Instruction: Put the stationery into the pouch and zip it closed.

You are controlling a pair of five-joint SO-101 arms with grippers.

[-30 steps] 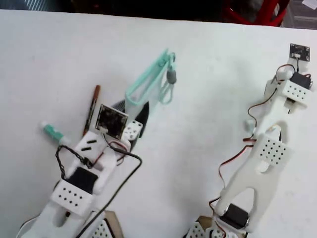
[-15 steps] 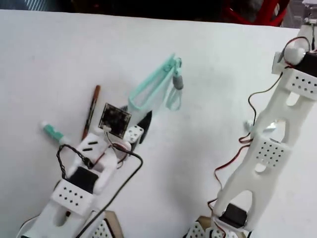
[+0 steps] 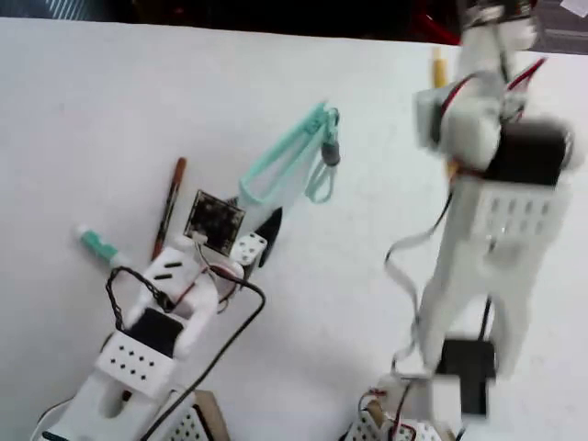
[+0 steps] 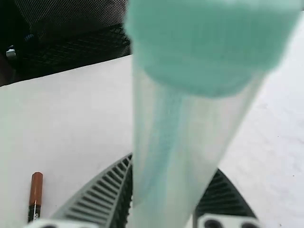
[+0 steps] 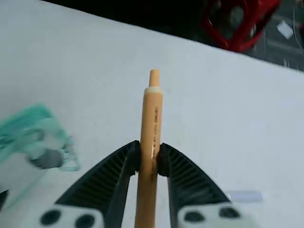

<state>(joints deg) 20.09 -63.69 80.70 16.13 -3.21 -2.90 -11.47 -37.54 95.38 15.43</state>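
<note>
Tabletop [image 3: 110, 92]: white, carries everything.
Pouch [image 3: 287, 161]: mint-green, see-through, up on edge, slanting away from the left arm; loop and grey tab at its far end.
Left gripper [image 3: 264, 223]: clamped on the pouch's near end.
Brown pen [image 3: 169, 205]: flat on the tabletop, beside the left arm.
Green-and-white stick [image 3: 96, 243]: near the brown pen, apart.
Right arm [image 3: 496, 220]: high over the right side; orange pen [image 3: 438, 66] pokes out beyond it.

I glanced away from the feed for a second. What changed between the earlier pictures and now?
The right arm lifted from the right side of the table and swung inward; the right end effector is shut on an orange pen. The pouch, held by the left end effector, shifted slightly. The brown pen and teal-capped marker stayed put.
</note>
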